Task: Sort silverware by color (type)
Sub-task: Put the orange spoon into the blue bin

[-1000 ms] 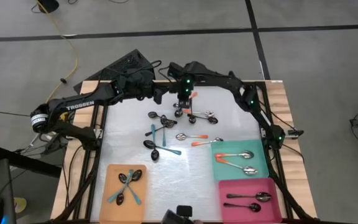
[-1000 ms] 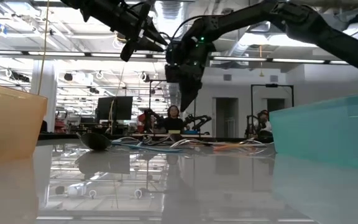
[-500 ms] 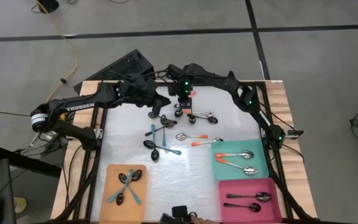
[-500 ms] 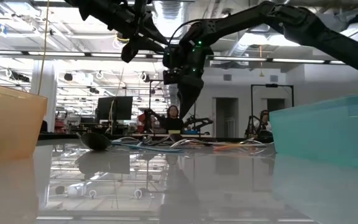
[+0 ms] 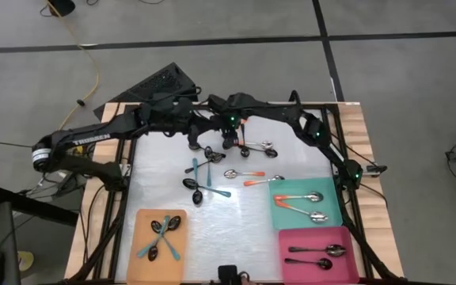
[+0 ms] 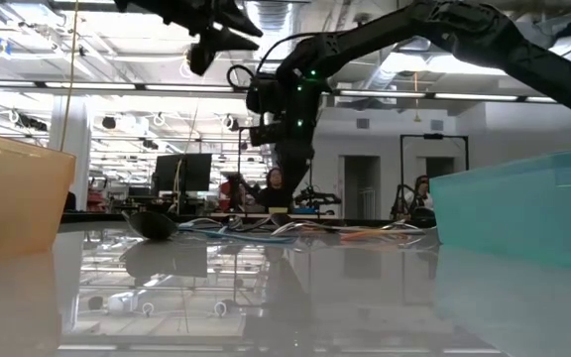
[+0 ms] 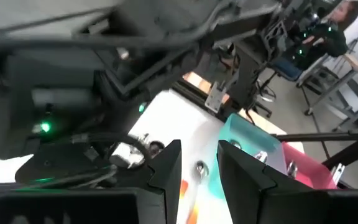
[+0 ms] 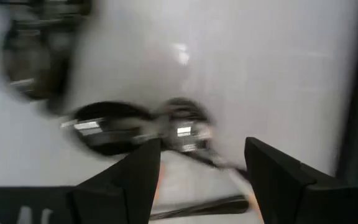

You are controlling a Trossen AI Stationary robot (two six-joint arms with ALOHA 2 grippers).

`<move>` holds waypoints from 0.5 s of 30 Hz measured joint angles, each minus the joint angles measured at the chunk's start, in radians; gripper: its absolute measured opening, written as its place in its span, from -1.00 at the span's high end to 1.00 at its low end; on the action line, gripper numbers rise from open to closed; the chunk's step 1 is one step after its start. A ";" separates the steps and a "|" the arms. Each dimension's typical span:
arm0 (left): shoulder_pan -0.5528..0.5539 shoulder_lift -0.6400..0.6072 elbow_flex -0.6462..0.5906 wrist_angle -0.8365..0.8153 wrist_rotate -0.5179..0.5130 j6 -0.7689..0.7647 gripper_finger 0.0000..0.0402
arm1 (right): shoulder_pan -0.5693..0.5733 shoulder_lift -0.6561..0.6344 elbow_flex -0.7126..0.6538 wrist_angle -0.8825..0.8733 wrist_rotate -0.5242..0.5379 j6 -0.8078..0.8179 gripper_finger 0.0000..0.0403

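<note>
Your right gripper (image 8: 197, 168) hangs spread over loose spoons (image 5: 248, 148) just beyond the teal tray (image 5: 335, 214); its wrist view shows that. Left gripper (image 7: 197, 165), alongside: narrow gap, empty.

Small dark-bowled spoons (image 5: 212, 162) with teal, orange or plain metal handles lie flat, scattered mid-desk (image 5: 236, 229); others rest sorted in three trays

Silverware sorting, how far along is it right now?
Partly done: teal spoons sit in the orange tray, orange ones in the teal tray, metal ones in the pink tray. The right tool hangs open over the loose spoons; nothing gripped. About twelve remain.
</note>
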 joint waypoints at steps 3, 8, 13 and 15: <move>-0.012 -0.033 0.000 -0.008 -0.035 0.004 0.56 | 0.003 0.002 -0.038 0.036 0.048 0.045 -0.21; -0.025 -0.060 0.000 -0.009 -0.058 0.035 0.56 | 0.005 -0.001 -0.074 0.073 0.058 0.051 -0.21; -0.027 -0.060 0.000 -0.016 -0.071 0.037 0.56 | 0.005 0.002 -0.096 0.082 0.057 0.073 -0.21; -0.027 -0.058 0.000 -0.023 -0.072 0.037 0.56 | 0.006 0.001 -0.095 0.080 0.057 0.075 -0.21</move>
